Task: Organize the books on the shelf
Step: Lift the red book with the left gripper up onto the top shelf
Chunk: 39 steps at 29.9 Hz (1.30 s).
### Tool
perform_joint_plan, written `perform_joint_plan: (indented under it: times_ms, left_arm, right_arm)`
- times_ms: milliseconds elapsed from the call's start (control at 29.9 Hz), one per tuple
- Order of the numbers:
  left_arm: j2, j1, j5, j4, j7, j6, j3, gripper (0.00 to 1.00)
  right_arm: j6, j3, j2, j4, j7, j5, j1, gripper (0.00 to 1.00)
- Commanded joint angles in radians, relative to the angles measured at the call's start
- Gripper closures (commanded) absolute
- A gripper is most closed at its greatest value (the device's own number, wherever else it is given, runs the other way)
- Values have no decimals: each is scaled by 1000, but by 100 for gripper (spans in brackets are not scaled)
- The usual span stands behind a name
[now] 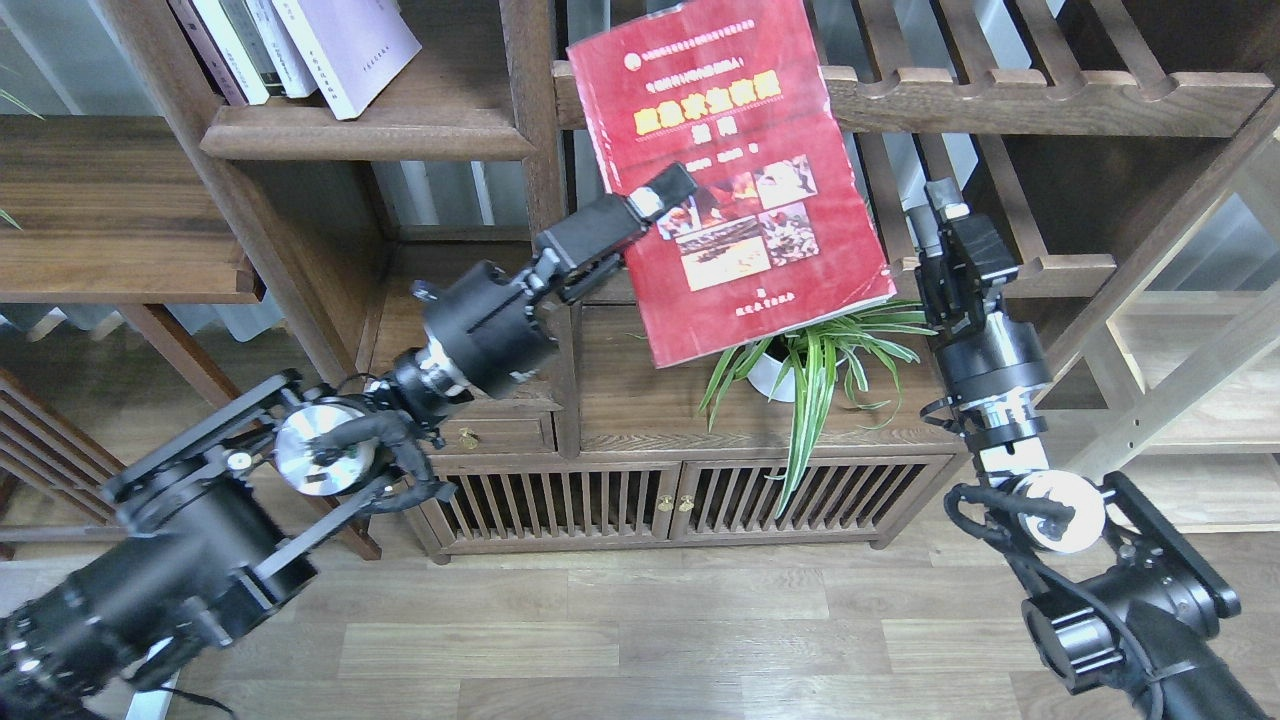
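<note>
One red book [725, 170] clamped in left hand [660, 195], above potted plant [800, 360].

Dark wood bookcase [540, 120] fills the upper frame, uprights slanting outward. Slatted shelves [1050, 95] with notched front rails on the right, pale light showing through the gaps. Low cabinet [680, 500] at centre bottom: two slatted doors, small brass knobs, a drawer [500, 435] with a brass knob above its left end. Potted spider plant [800, 365] in a white pot on the cabinet top, right of centre. Flat dark side shelf [110, 210] at left edge. Lighter wood frame [1190, 400] with peg holes at right edge. Floor [640, 640] is grey-brown wood plank, boards running left-right. Even, diffuse lighting, no hard shadows.
</note>
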Motion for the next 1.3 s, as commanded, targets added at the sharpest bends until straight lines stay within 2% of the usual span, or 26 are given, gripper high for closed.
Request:
perform_joint_plan:
  times_ms: [0, 134, 401, 602, 702, 836, 969, 1036, 1270]
  left_arm:
    - [94, 7, 39, -102, -1, 0, -27, 100]
    - [176, 22, 105, -166, -1, 0, -89, 100]
    - [425, 119, 173, -235, -1, 0, -191, 100]
    - [531, 240, 191, -248, 11, 0, -414, 100]
    - [575, 298, 194, -251, 12, 0, -483, 100]
    - [608, 358, 200, -249, 38, 0, -590, 100]
    - [606, 415, 203, -239, 104, 0, -699, 100]
    - [606, 430, 203, -226, 123, 0, -728, 100]
    - [583, 421, 248, -206, 134, 0, -762, 100]
  right_arm:
    - [0, 37, 0, -5, -1, 0, 18, 43]
    - [0, 51, -2, -11, -1, 0, 52, 40]
    - [0, 28, 1, -40, -9, -5, 123, 39]
    - [0, 19, 0, -46, -9, -9, 127, 39]
    - [0, 10, 3, -48, -9, -12, 129, 39]
    - [0, -5, 1, -60, -9, -12, 129, 37]
    - [0, -7, 1, -66, -9, -12, 126, 37]
    - [0, -7, 1, -68, -9, -12, 126, 37]
    - [0, -16, 3, -68, -9, -12, 124, 36]
